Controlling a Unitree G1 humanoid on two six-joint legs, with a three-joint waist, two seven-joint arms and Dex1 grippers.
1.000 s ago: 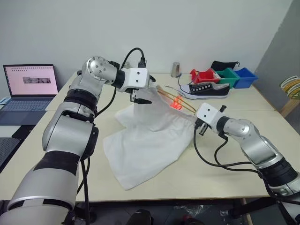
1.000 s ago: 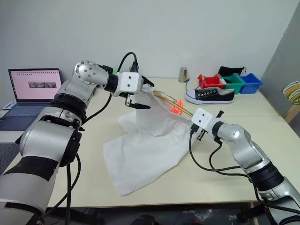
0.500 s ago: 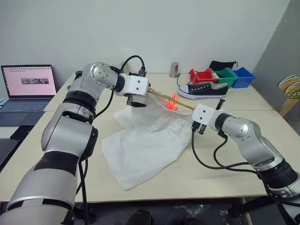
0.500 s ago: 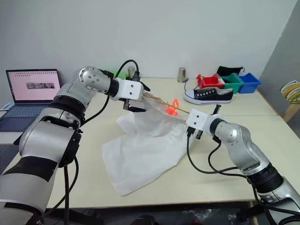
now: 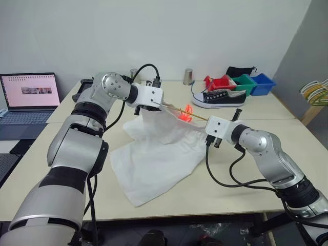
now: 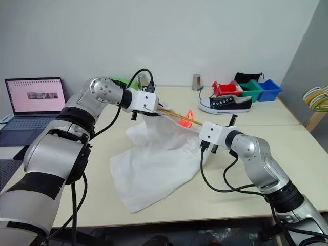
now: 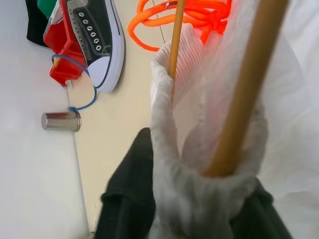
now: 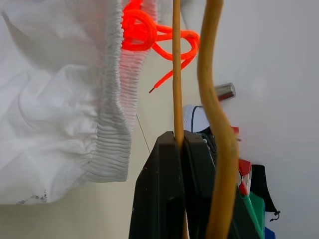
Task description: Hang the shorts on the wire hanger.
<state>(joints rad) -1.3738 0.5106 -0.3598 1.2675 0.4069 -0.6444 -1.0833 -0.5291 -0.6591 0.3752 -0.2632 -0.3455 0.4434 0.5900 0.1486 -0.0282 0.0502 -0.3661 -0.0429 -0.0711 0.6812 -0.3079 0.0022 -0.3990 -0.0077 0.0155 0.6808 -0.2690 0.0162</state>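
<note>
Counter: the broad pale beige counter (image 5: 246,189) carried the shorts, the sneaker and the can.
Shorts: the large, wrinkled white fabric shorts (image 5: 154,159) lay spread over the middle of the counter, with the waistband end lifted off the surface between the two hands and the leg end trailing toward the near edge.
Left hand: the left hand (image 5: 149,108) was at the raised far corner of the shorts; in the left wrist view its black fingers (image 7: 127,199) were clenched on the bunched elastic waistband, with the hanger wire running through that gathered cloth.
Right hand: the right hand (image 5: 212,143) was at the opposite end of the waistband, just beside its ribbed edge; in the right wrist view its black fingers (image 8: 162,189) were pinched tight on a thin strand of the hanger.
Wire hanger: the thin yellow-orange wire hanger (image 5: 192,115) stretched off the counter from one hand to the other, along the top of the lifted waistband.
Cord: a bright orange-red cord (image 5: 185,113) was knotted at the waistband, right against the hanger wire.
Sneaker: a black canvas sneaker with a white sole (image 5: 220,97) lay on the far side of the counter, well apart from the shorts.
Can: a small silvery metal can (image 5: 188,76) stood near the far edge of the counter.
</note>
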